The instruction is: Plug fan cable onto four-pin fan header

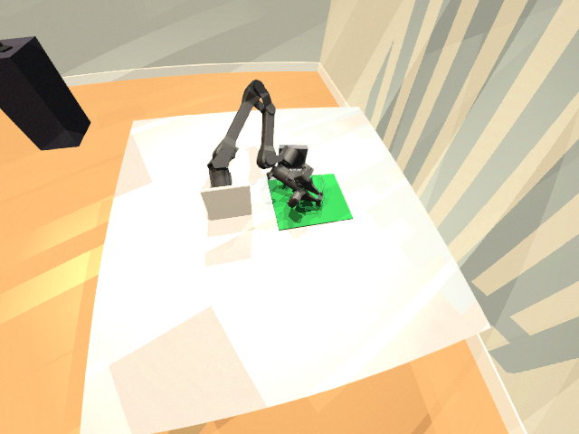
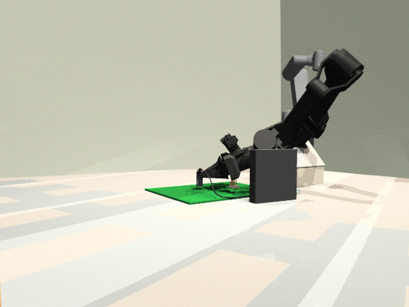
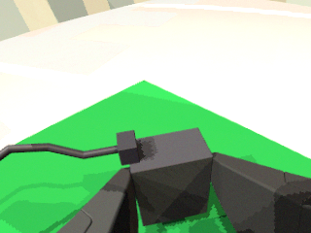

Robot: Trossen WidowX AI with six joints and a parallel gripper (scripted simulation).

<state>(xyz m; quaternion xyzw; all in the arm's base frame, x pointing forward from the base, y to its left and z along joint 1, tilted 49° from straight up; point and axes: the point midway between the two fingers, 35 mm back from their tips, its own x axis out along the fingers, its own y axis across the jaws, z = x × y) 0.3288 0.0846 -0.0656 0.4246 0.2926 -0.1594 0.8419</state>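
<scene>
Gripper [image 1: 320,200] [image 2: 200,174] [image 3: 170,170] is closed on the plug [image 2: 199,181] [image 3: 170,191], a fingertip on each side face, and the plug looks roughly upright, low over or on the green board [image 1: 327,214] [image 2: 185,197] [image 3: 146,107]. Cable [image 2: 212,187] [image 3: 49,147] leaves by the small block at one end of the plug, clear of the fingertips, and droops toward the board. Some bare pins [image 2: 233,182] stand up well apart from the plug, below the gripper body; can't tell if these are the target header or if another sits hidden under the plug. Seating: can't tell, no gap or pins readable at the plug's foot. To do this well: confirm the header first, square plug to pins, keep the grip firm, press straight down until it stops, no sideways push. Then open wide enough to clear both faces and lift off without snagging cable or board. Risks: bent pins from a tilted push, gripper body catching the bare pins, cable tugging the plug askew. Dark upright block [image 2: 274,174] by the board hides part of it and the cable's far run in the exterior view; from the top, gripper parts cover the plug area.
</scene>
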